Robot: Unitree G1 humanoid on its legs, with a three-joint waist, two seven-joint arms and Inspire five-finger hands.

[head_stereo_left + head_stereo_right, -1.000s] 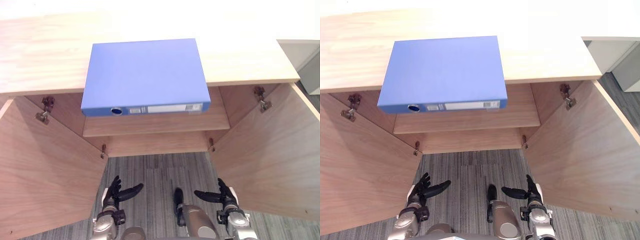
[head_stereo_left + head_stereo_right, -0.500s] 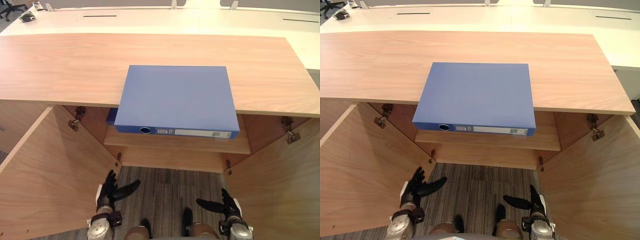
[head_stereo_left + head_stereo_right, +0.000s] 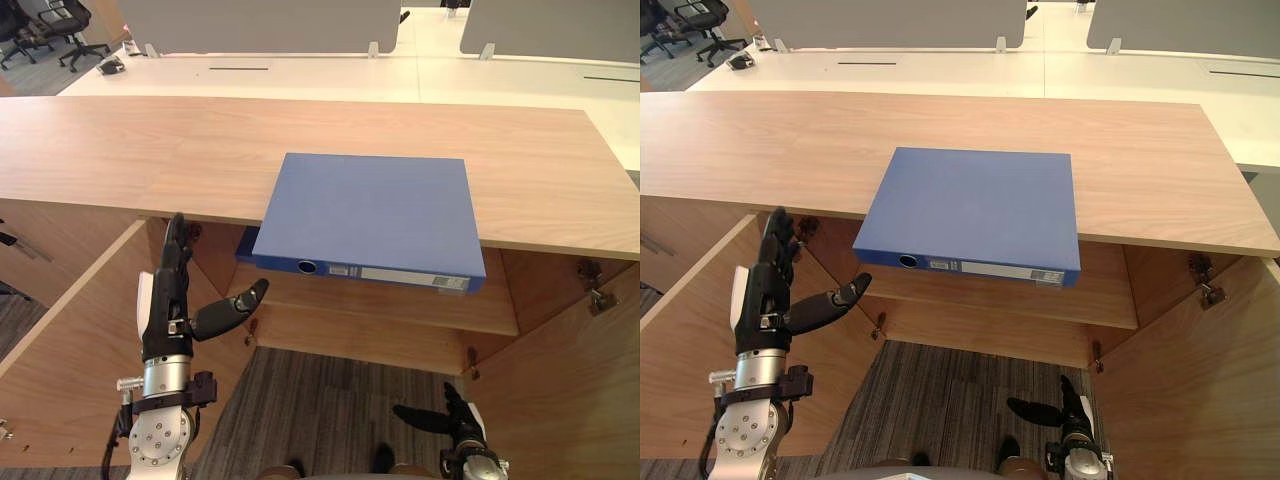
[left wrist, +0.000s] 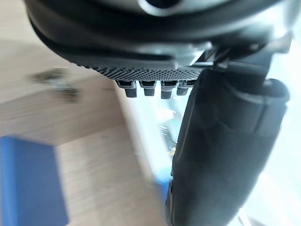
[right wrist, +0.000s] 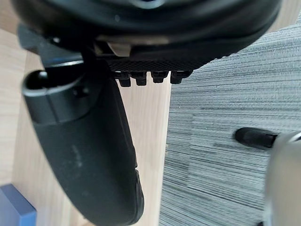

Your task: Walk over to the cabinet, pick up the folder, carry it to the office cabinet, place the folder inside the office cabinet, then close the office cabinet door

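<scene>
**Status.** The folder lies flat on the wooden cabinet top, spine toward the robot. Its near edge overhangs the front edge of the top, above the inner shelf. Neither hand touches it.

**Left hand.** The left hand is held up in front of the open left door, near the folder's left corner but apart from it. The fingers are straight and the thumb is spread toward the folder. It holds nothing.

**Right hand.** The right hand hangs low over the carpet, beside the open right door and well apart from the folder. The fingers are relaxed and the thumb is extended. It holds nothing.

**Progress.** The approach to the cabinet appears complete, since the robot stands directly before it. The pick-up has not been made, and the left hand looks positioned to begin the reach. Four steps remain: grasping the folder, carrying it to the office cabinet, placing it inside and closing the door.
</scene>
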